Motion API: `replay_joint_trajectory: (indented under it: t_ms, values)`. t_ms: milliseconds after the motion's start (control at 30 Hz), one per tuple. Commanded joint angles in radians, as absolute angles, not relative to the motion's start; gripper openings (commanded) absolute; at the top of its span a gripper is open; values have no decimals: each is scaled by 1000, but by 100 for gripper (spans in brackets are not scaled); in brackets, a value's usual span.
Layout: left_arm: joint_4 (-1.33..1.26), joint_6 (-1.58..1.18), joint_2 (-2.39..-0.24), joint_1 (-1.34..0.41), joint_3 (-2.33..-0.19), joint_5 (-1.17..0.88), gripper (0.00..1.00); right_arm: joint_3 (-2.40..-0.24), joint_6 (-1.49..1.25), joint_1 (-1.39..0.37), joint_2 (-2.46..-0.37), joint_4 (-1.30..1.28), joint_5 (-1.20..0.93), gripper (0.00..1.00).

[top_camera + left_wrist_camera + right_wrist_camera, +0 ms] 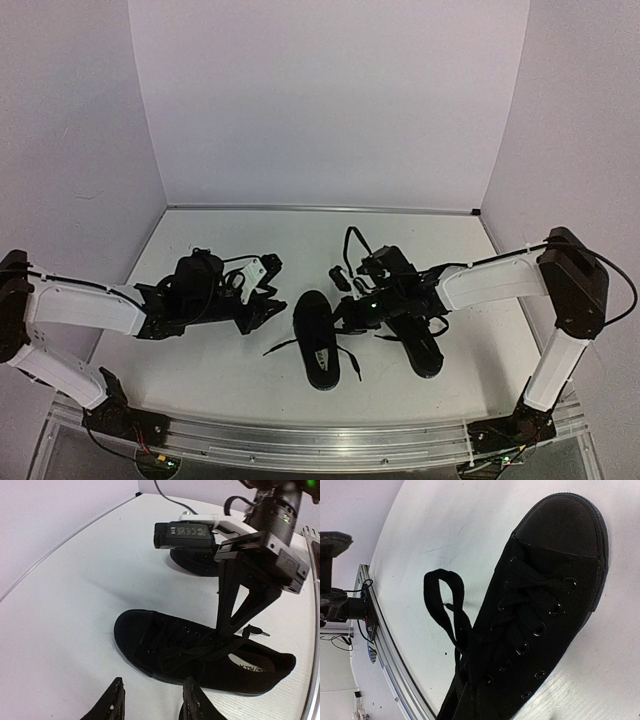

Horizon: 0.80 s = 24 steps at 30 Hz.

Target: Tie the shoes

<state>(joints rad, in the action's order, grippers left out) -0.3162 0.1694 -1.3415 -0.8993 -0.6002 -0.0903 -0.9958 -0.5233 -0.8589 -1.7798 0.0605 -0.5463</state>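
Your left pincer (154, 703) is partly open, with nothing between its tips. It hangs at 10 o'clock from the middle shoe (320, 342). That shoe lies on the table (230, 370), toe toward 12 o'clock, with its white label (322, 356) near the heel at 6. Your right pincer (226, 630) is shut tight, and its tip is down at that shoe's laces. I cannot tell if it pinches one. A lace loop (442, 597) sticks out from the shoe's side. The other shoe (422, 345) sits at 3 o'clock from the first, under your right arm.
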Motion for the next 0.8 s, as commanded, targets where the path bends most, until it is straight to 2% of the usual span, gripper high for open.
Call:
replay_joint_trajectory:
  t_ms: [0,100,200,333,767]
  values:
    - [-283,365,-1310,-905,-584,-181,38,-1016,-524,-863,-1746,84,-565,0]
    - [-253,453,-1358,-925,-608,-220,36,-1015,-529,-863,-1746,87,-568,0]
    - [-241,538,-1409,-954,-650,-226,26,-1016,-533,-863,-1748,89,-569,0]
    - [-217,627,-1498,-989,-721,-214,21,-1017,-541,-862,-1753,90,-569,0]
    - [-191,732,-1625,-1037,-818,-182,21,-1009,-554,-864,-1749,101,-578,0]
